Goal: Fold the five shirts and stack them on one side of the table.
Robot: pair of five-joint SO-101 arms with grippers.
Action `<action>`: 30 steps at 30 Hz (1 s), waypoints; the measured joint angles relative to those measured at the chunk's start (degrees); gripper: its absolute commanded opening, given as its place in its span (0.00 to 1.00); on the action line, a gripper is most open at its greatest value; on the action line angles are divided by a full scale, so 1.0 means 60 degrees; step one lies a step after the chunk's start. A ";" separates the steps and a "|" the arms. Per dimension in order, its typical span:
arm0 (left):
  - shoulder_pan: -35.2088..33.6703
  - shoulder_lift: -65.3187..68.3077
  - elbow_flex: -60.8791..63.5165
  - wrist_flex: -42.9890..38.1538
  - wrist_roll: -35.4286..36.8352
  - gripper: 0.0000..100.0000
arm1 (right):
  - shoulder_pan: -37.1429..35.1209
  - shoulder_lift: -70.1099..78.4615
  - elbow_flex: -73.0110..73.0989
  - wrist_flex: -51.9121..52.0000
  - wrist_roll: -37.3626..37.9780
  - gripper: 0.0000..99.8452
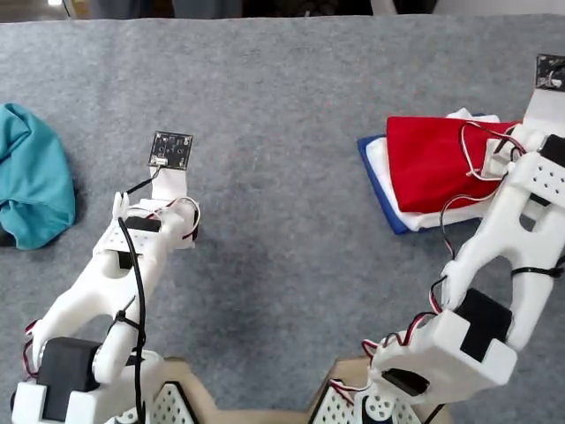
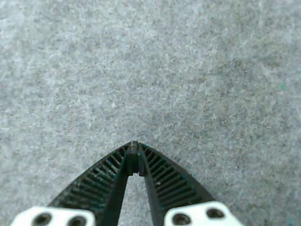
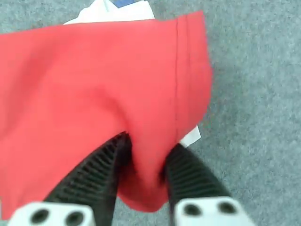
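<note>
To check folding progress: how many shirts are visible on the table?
4. A teal shirt lies crumpled at the left edge; on the right, a red shirt tops a white shirt and a blue shirt. A fifth may be hidden in that stack.

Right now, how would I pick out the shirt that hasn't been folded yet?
Scan the grey table to the side opposite the folded stack topped by the red shirt. The teal shirt lies there alone. It is a crumpled heap, while the others are flat layers.
</note>
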 measured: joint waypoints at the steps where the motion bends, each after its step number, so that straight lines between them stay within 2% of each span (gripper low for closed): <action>1: 0.0000 0.0000 0.0000 0.0000 0.0000 0.03 | 0.0044 0.0000 -0.0044 0.0000 0.0000 0.44; 3: 0.0000 0.0000 0.0000 0.0000 0.0000 0.03 | 0.0176 0.0000 -0.0132 0.0029 0.0000 0.46; 5: 0.0000 0.0000 0.0000 0.0000 0.0000 0.03 | 0.0234 0.0000 -0.0366 0.0176 0.0000 0.41; 11: 0.0000 0.0000 0.0000 0.0000 0.0000 0.03 | 0.0234 0.0059 -0.1700 0.1216 -0.0337 0.10; 13: 0.0000 0.0000 0.0000 0.0000 0.0000 0.03 | 0.0249 0.0278 -0.1978 0.1216 -0.0425 0.02; 23: 0.0000 0.0000 0.0000 0.0000 0.0000 0.03 | 0.0571 0.3077 -0.2125 0.1026 -0.1377 0.03; 30: -0.0073 0.0000 0.0000 0.0000 0.0000 0.03 | 0.0440 0.3267 -0.2740 0.1158 -0.1451 0.03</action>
